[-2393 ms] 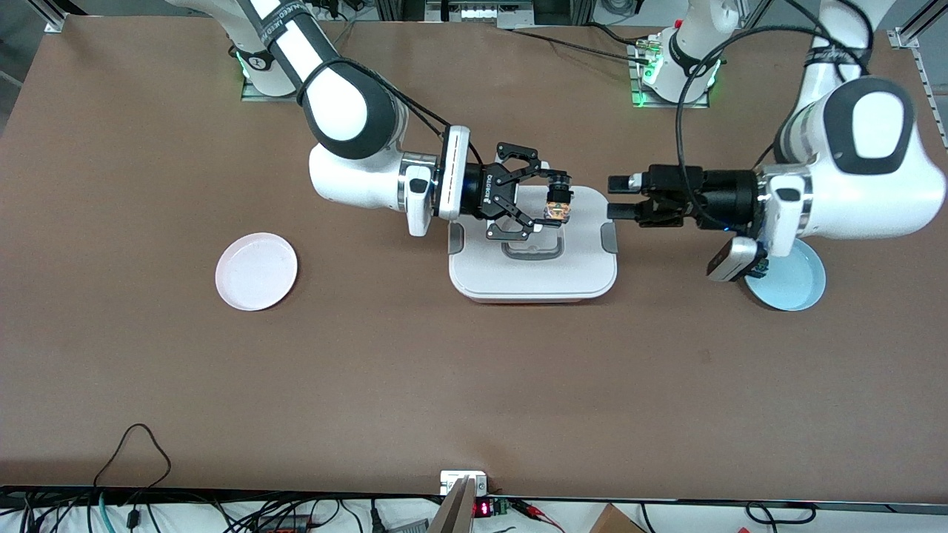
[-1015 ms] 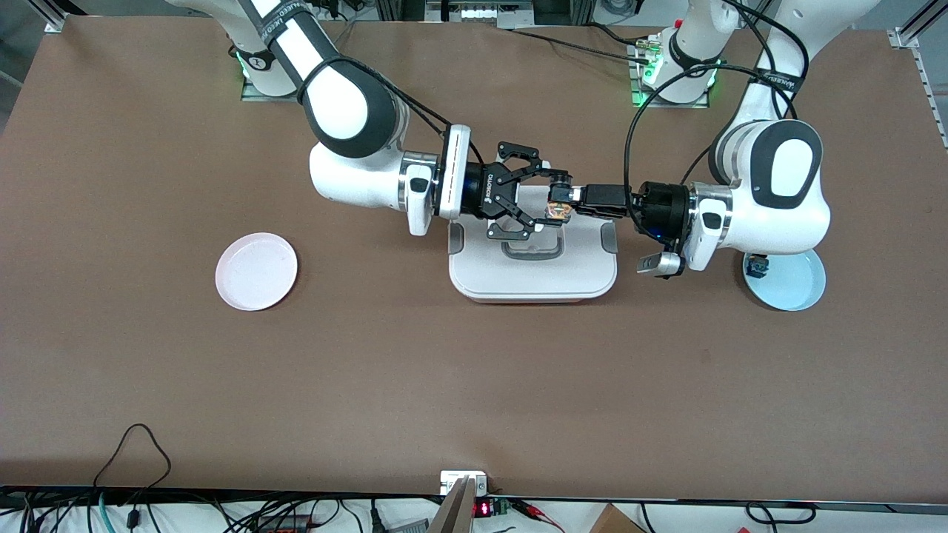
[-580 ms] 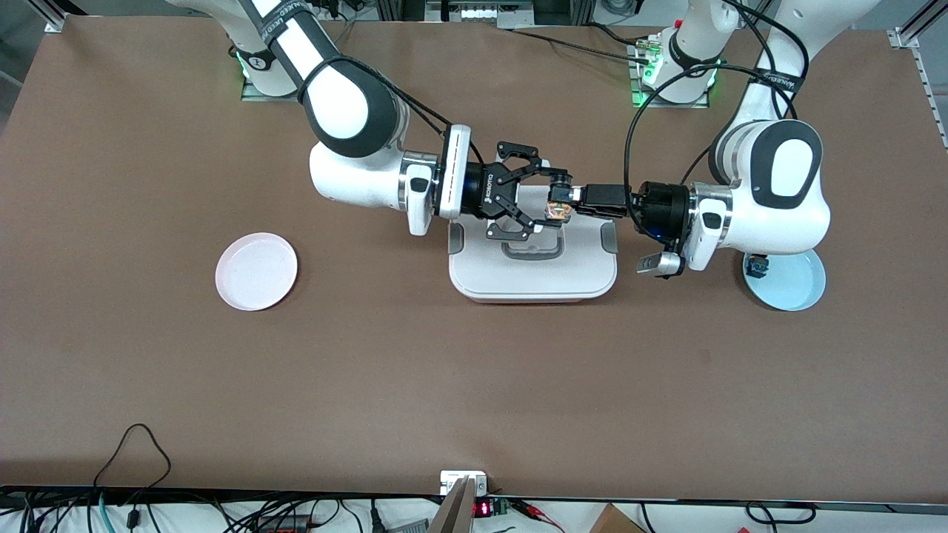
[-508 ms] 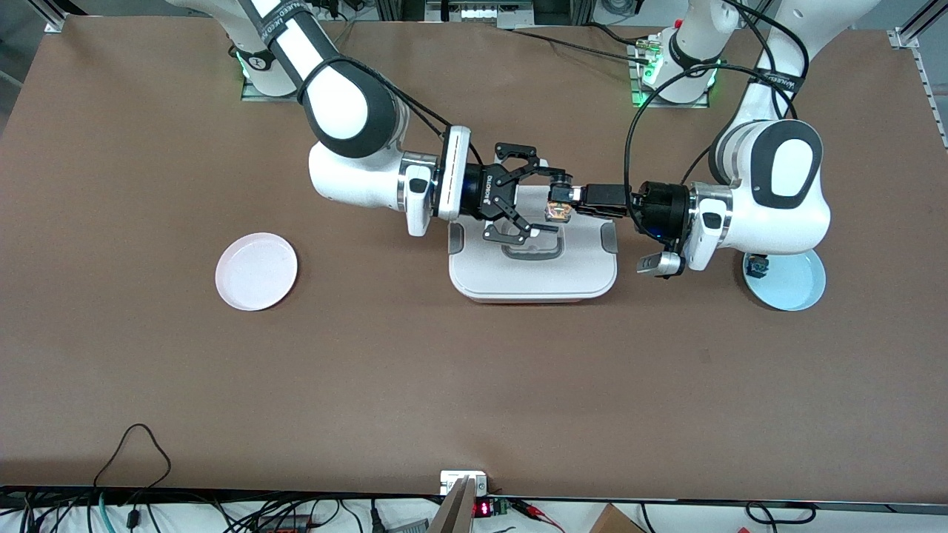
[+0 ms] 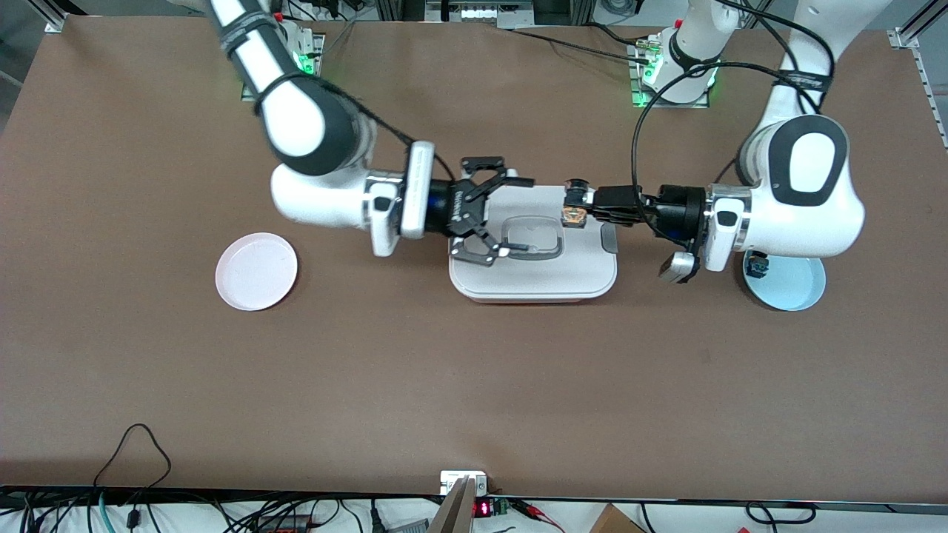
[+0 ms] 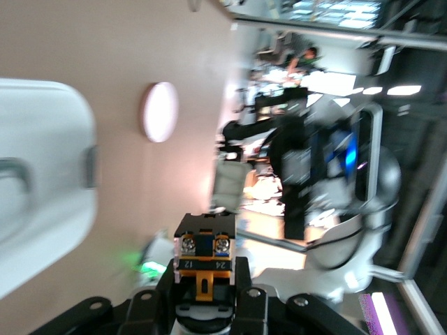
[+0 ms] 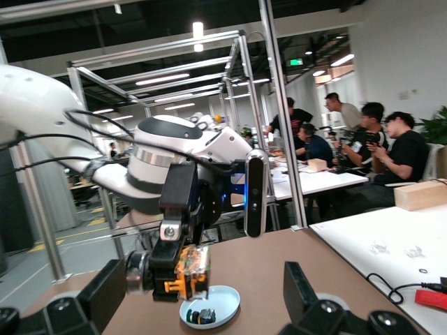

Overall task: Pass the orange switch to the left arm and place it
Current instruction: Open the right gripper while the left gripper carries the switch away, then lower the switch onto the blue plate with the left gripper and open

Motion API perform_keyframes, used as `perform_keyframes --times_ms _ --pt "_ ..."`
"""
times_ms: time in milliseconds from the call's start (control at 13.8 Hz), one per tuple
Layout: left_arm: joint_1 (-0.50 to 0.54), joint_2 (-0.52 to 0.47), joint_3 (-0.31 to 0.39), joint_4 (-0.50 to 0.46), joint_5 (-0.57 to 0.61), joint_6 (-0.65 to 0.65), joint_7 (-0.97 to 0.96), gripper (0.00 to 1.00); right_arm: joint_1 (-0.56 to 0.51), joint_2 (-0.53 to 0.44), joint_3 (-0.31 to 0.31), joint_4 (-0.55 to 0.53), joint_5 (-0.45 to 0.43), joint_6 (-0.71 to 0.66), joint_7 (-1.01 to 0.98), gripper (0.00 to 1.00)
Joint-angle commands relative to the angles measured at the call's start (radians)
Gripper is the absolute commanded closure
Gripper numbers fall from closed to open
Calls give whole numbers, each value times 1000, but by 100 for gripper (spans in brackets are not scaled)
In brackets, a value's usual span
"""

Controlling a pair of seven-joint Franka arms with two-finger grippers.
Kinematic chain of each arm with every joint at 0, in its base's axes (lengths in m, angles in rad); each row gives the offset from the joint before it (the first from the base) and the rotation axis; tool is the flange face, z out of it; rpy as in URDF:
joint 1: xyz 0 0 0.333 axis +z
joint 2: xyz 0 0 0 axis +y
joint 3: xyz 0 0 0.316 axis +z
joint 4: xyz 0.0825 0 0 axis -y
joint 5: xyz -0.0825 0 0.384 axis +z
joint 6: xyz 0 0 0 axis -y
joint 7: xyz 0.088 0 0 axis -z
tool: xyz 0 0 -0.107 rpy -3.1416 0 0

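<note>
The orange switch (image 5: 574,208) is held in my left gripper (image 5: 583,203), up in the air over the edge of the white box (image 5: 533,275) toward the left arm's end. In the left wrist view the switch (image 6: 204,259) sits between the black fingers (image 6: 242,293). My right gripper (image 5: 518,216) is open and empty over the box lid toward the right arm's end, apart from the switch. The right wrist view shows its spread fingers (image 7: 299,285) and, farther off, the left gripper with the switch (image 7: 187,271).
A pink plate (image 5: 256,271) lies toward the right arm's end. A blue plate (image 5: 792,289) lies under the left arm and holds a small blue switch (image 5: 756,264). The plate also shows in the right wrist view (image 7: 222,299).
My left gripper came in and closed on the switch held by the right gripper. The right gripper then opened and drew back toward its end; the left gripper pulled back slightly with the switch.
</note>
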Motion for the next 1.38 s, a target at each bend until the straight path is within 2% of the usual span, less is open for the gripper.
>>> perform_keyframes --times_ms 0,145,435,580,943,1088,1305 --pt "31 -5 -2 45 202 -40 48 93 -104 -41 9 -51 -88 -157 25 0" --pt "37 -5 -2 53 366 -47 89 93 -184 -47 9 -67 -163 -292 25 0" --pt "61 -5 -2 59 688 -45 244 93 -394 -42 9 -71 -374 -637 22 0" --pt "68 -5 -2 63 852 -45 313 93 -480 -44 9 -71 -457 -751 11 0" --pt "114 -16 0 63 1231 -94 497 93 -557 -47 7 -71 -551 -845 17 0" --pt "124 -16 -3 63 1410 -84 598 93 -589 -51 7 -65 -643 -866 51 0" --pt "184 -3 -2 48 1498 0 858 93 -638 -68 0 -48 -793 -901 121 0"
